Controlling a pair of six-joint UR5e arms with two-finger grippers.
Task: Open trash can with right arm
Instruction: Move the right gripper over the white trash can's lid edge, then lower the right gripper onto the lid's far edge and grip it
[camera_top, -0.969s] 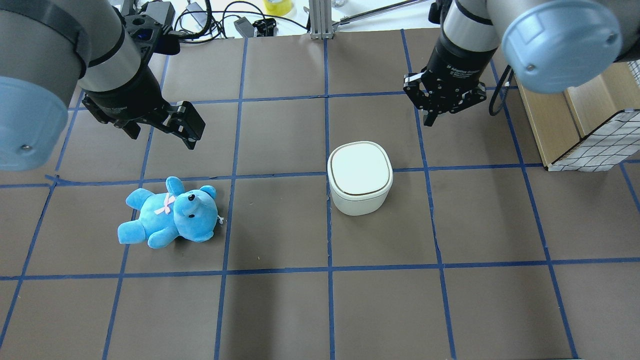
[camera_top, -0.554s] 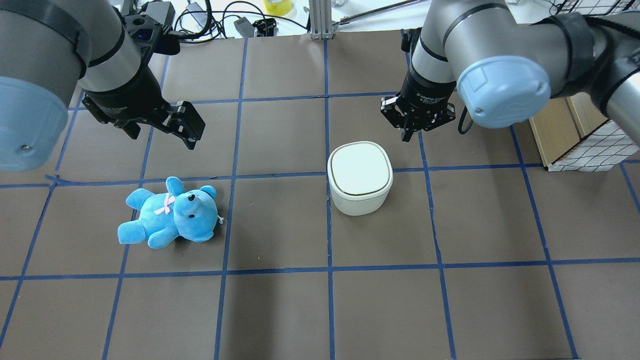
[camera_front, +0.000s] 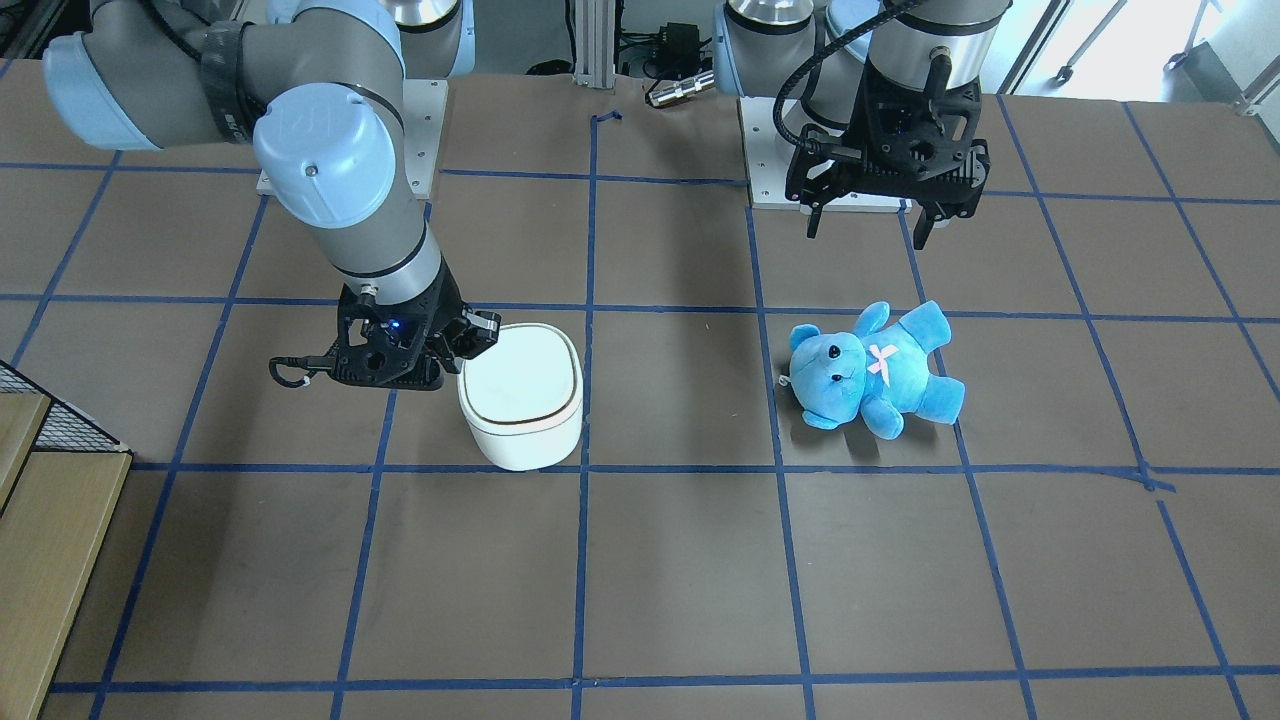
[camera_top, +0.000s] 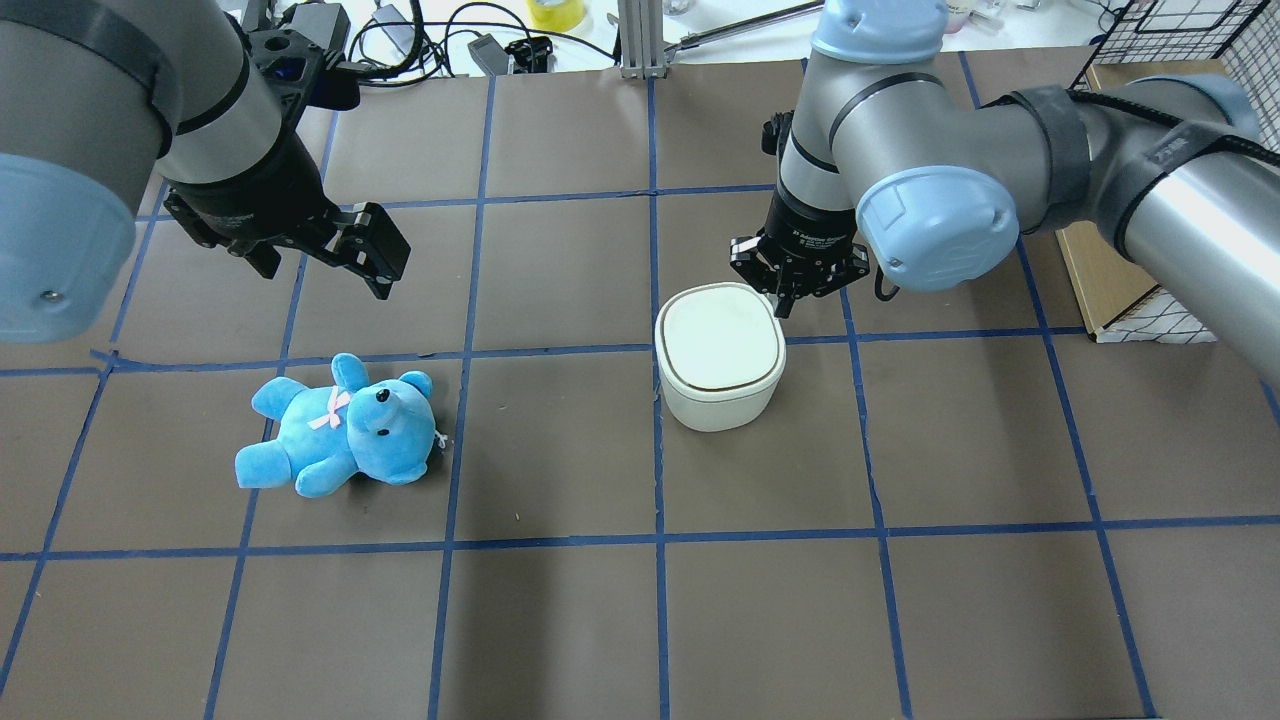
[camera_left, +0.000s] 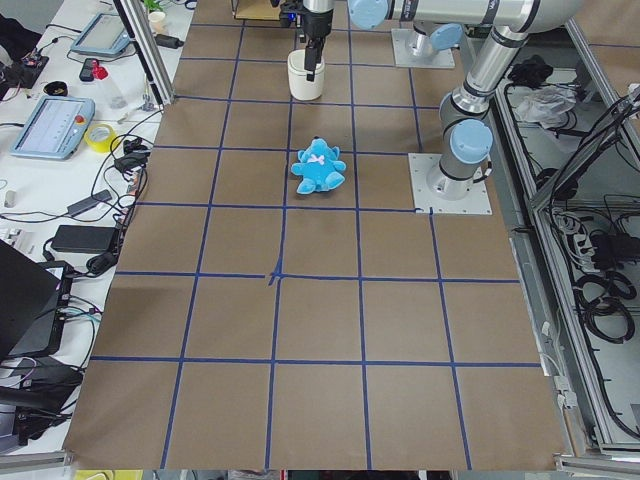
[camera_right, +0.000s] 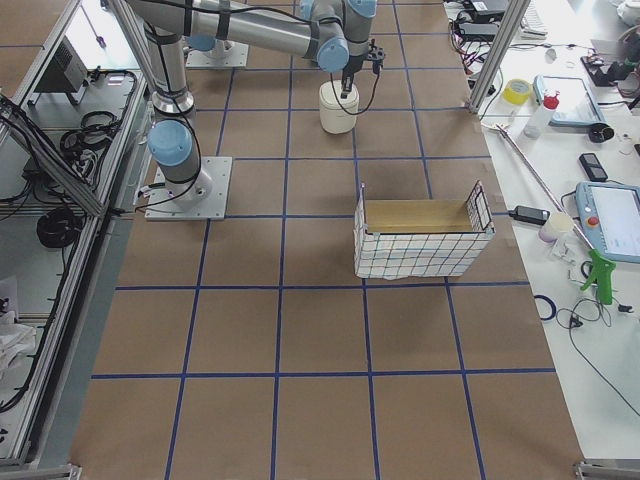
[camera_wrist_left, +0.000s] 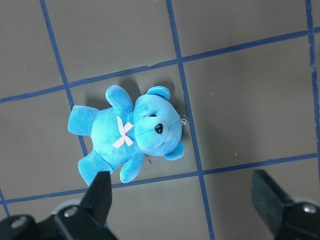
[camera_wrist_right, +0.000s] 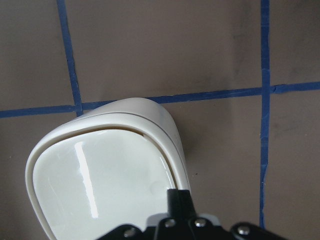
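Note:
The white trash can (camera_top: 720, 345) stands mid-table with its flat lid down. It also shows in the front view (camera_front: 522, 385) and the right wrist view (camera_wrist_right: 100, 185). My right gripper (camera_top: 783, 302) is shut and empty, its tip at the can's far right corner, just over the lid's rim. In the right wrist view its closed fingers (camera_wrist_right: 179, 202) sit at the lid's edge, and in the front view the gripper (camera_front: 447, 372) shows a blue light. My left gripper (camera_top: 325, 268) is open and empty, hovering above the blue plush bear (camera_top: 340, 430).
The bear (camera_wrist_left: 130, 135) lies on its back on the left half of the table. A wire-sided wooden box (camera_right: 420, 240) stands at the right edge (camera_top: 1150, 290). Cables and small devices (camera_top: 420, 40) lie along the far edge.
My right arm has swung left and down, bringing its gripper from well off the can's far right to the can's corner. The left arm, bear and can have not moved.

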